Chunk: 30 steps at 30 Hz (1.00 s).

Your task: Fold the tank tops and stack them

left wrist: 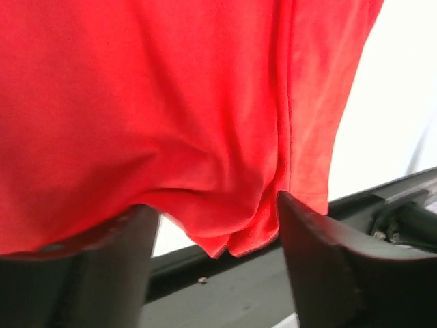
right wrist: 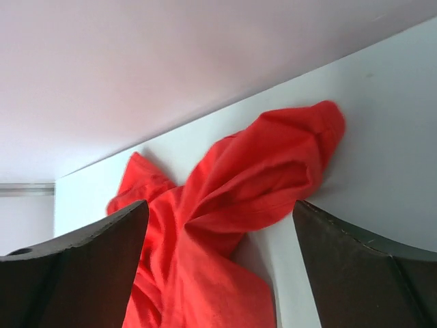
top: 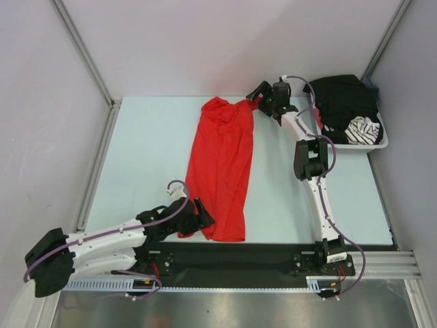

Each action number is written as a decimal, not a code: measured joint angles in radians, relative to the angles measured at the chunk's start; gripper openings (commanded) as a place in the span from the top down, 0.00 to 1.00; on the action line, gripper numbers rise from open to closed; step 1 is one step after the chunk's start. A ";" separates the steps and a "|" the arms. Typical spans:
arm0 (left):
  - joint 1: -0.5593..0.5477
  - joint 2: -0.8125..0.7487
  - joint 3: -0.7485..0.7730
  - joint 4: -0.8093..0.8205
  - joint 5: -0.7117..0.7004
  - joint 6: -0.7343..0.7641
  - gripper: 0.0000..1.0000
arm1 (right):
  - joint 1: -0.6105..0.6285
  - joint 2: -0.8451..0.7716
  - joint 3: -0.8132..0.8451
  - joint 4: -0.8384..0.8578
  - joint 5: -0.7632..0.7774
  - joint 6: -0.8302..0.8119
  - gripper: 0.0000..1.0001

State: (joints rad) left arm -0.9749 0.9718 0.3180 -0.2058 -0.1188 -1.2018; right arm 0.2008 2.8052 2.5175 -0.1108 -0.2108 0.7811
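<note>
The red tank top (top: 222,167) lies lengthwise down the middle of the table, its far end bunched. My left gripper (top: 205,220) is at its near left corner. In the left wrist view this gripper (left wrist: 215,205) stands open, with the red hem (left wrist: 225,239) hanging loose between the fingers (left wrist: 314,253). My right gripper (top: 257,93) is at the far right corner, open too. In the right wrist view it (right wrist: 220,205) straddles the crumpled red fabric (right wrist: 252,178) without pinching it. The black tank top (top: 347,101) lies in the white basket (top: 382,141).
The basket stands at the back right and also holds a black-and-white striped garment (top: 362,130). A black strip (top: 239,256) runs along the table's near edge, just under the red hem. Grey walls close in the left, back and right sides.
</note>
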 measured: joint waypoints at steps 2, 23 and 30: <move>0.000 -0.049 0.013 -0.068 -0.050 -0.014 0.13 | -0.009 -0.001 -0.002 -0.008 0.003 -0.026 0.07; 0.168 -0.255 0.000 -0.365 -0.166 0.095 0.10 | 0.150 -1.150 -1.399 -0.120 -0.011 -0.260 0.32; 0.169 -0.300 0.000 -0.432 -0.188 0.142 0.09 | 0.372 -1.444 -1.728 -0.198 -0.003 -0.203 0.36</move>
State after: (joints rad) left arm -0.8059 0.6720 0.3176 -0.6380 -0.3073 -1.0595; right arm 0.5728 1.3609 0.7895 -0.3092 -0.2134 0.5777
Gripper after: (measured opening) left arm 0.911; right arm 0.655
